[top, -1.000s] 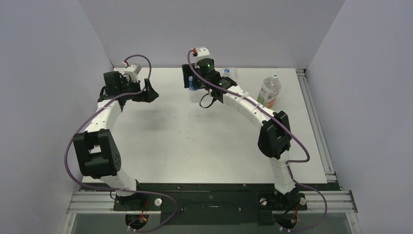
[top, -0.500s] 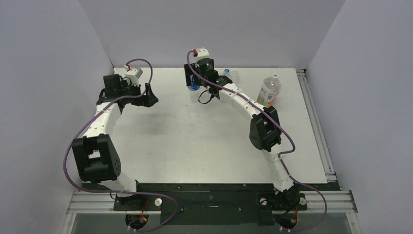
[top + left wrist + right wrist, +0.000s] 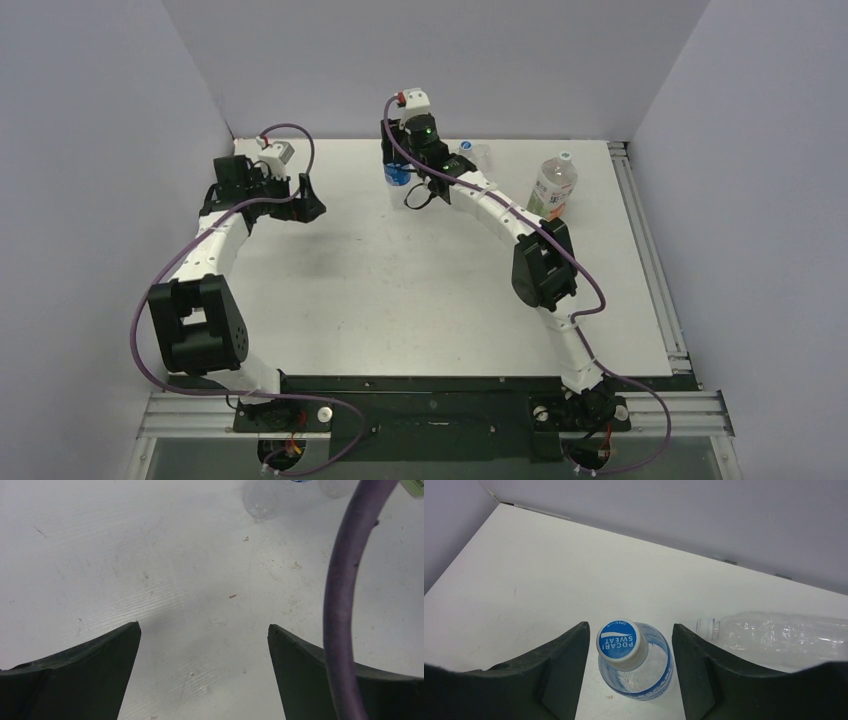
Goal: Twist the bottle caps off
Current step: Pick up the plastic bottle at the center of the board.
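A blue-labelled bottle stands upright at the back of the table, its blue cap printed with white letters. My right gripper straddles the cap from above. Its jaws are open, with a narrow gap on the left of the cap and a wider one on the right. In the top view the right gripper hides only the top of that bottle. A clear plain bottle lies on its side just to the right. My left gripper hangs open over bare table, nothing between its fingers.
A wider bottle with an orange-and-green label and a white cap stands at the back right. Another clear bottle stands by the right wrist. A purple cable crosses the left wrist view. The back wall is close behind.
The right gripper's jaws have narrowed around the blue-labelled bottle's cap and the wrist has shifted slightly toward the back wall. The left arm has barely moved.
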Robot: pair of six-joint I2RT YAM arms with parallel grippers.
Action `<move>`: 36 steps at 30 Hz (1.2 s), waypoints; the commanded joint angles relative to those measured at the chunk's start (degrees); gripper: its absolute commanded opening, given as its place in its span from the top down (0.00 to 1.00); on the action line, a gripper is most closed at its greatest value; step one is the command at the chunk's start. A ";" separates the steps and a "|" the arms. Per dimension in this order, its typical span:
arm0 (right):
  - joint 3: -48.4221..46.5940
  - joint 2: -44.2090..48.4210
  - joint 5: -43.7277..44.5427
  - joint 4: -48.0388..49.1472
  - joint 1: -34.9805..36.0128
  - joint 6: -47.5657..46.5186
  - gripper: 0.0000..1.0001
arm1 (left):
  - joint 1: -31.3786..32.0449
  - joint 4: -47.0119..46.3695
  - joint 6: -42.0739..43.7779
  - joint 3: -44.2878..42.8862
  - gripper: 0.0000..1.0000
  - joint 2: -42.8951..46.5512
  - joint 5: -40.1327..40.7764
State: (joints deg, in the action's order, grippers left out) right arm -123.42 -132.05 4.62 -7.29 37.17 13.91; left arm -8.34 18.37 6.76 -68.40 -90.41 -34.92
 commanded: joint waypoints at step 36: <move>33.74 29.17 -8.96 14.04 2.27 6.70 0.95 | 5.37 24.43 17.00 -5.19 0.03 9.54 -21.51</move>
State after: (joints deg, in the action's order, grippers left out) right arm -97.14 -115.50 1.50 -0.40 38.15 16.43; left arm -4.40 29.78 12.71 -69.21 -85.62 -43.35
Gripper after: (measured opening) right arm 0.324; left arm 0.968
